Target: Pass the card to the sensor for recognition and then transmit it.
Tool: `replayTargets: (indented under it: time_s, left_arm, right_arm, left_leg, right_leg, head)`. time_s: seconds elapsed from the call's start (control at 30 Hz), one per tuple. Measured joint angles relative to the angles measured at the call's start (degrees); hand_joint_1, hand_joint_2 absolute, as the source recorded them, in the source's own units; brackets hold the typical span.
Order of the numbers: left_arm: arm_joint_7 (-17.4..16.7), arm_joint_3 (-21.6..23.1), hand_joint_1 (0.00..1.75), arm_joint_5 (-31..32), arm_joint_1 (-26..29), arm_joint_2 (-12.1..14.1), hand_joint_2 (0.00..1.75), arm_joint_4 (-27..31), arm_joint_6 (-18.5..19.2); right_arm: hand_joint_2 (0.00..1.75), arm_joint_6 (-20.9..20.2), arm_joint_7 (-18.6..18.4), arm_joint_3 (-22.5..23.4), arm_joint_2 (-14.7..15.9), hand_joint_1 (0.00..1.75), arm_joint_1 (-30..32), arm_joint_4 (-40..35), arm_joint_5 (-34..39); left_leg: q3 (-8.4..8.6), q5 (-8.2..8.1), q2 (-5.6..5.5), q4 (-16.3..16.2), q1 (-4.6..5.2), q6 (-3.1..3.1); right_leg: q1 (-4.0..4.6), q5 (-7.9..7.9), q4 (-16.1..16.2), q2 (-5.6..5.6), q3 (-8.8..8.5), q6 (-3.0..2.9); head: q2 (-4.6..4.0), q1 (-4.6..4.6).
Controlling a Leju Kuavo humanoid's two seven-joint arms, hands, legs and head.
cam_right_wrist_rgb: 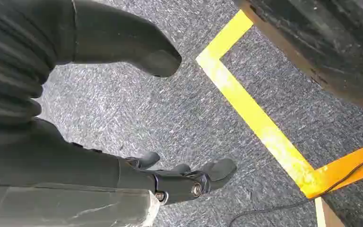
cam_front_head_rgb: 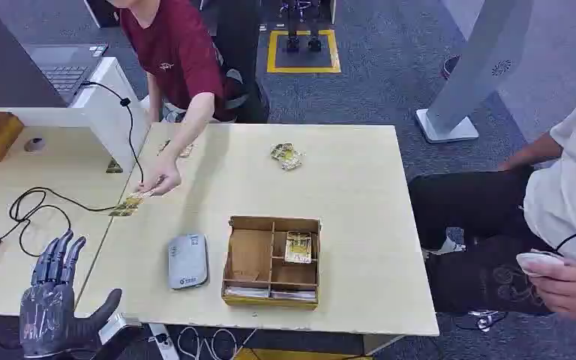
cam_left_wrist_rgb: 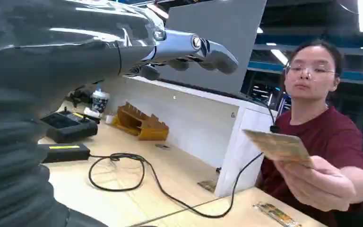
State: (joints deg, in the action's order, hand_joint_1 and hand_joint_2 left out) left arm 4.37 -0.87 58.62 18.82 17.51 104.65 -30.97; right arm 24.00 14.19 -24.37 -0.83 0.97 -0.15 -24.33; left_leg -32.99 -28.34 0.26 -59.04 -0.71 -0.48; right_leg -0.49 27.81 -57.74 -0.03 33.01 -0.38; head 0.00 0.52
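Note:
A person in a dark red shirt [cam_front_head_rgb: 176,52] leans over the far left of the table and holds out a yellowish card [cam_front_head_rgb: 130,202], also seen close up as the card [cam_left_wrist_rgb: 279,146] in the left wrist view. My left hand [cam_front_head_rgb: 54,300] hovers near the table's front left corner with fingers spread and thumb out, holding nothing, a short way short of the card. The grey card sensor [cam_front_head_rgb: 187,260] lies flat on the table beside a wooden divided box [cam_front_head_rgb: 273,262] with cards in it. My right hand [cam_right_wrist_rgb: 160,175] hangs over the carpet, fingers apart and empty.
More cards [cam_front_head_rgb: 287,156] lie at the table's far side, and another card [cam_front_head_rgb: 185,150] near the person's arm. A black cable [cam_front_head_rgb: 45,199] loops over the left desk. A seated person [cam_front_head_rgb: 562,225] holds a device at the right. A white stand base [cam_front_head_rgb: 442,124] is beyond.

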Motion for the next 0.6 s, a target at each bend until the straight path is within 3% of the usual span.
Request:
replayTargets:
  time_s: [0.6]
  left_arm:
    - [0.4, 1.3, 0.00, -0.2, -5.7, -1.2, 1.75, -2.6, -1.9]
  right_arm:
    - [1.75, 0.5, -0.5, 0.0, -0.1, 0.00, -0.4, 0.0, -0.9]
  left_leg:
    - [0.02, 0.02, 0.01, 0.0, 0.00, 0.00]
  right_leg:
    - [0.00, -0.01, 0.0, 0.01, 0.00, 0.00]
  head:
    - [0.00, -0.02]
